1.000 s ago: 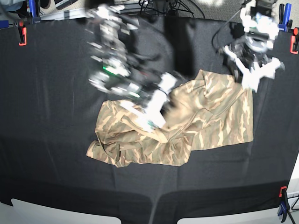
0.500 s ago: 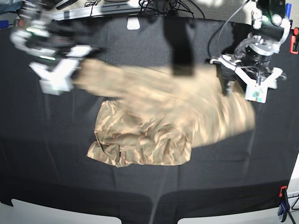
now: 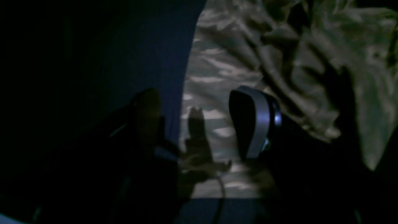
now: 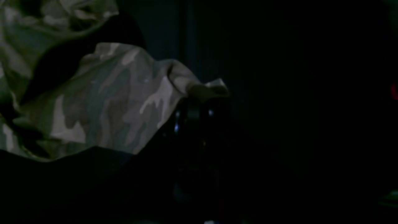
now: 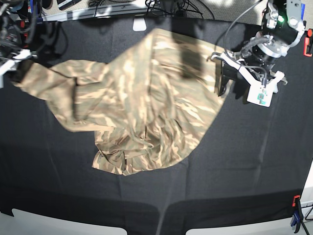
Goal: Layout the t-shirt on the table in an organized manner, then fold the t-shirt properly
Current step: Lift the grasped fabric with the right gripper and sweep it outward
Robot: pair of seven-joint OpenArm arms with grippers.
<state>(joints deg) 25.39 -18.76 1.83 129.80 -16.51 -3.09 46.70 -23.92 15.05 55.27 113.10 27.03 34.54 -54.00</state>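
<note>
The camouflage t-shirt [image 5: 142, 98] lies stretched across the black table [image 5: 244, 161], bunched and creased at its near edge. At the far left of the base view my right gripper [image 5: 14, 66] is shut on a corner of the t-shirt. The right wrist view shows that pinched corner of the t-shirt [image 4: 108, 93] at my right gripper [image 4: 203, 93]. At the t-shirt's right edge my left gripper [image 5: 240, 89] is open and holds nothing. In the left wrist view my left gripper [image 3: 199, 124] straddles the t-shirt's edge [image 3: 233, 62], with one finger [image 3: 253, 121] over the cloth.
Clamps stand at the table's edges: a red clamp [image 5: 307, 44] at the right, another clamp [image 5: 296, 215] at the near right corner, a blue clamp [image 5: 32, 7] at the back left. Cables [image 5: 166, 7] lie along the back edge.
My right gripper has swung far to the left with the t-shirt's corner, pulling the cloth out wide. My left gripper stays open and has shifted slightly left over the t-shirt's right edge.
</note>
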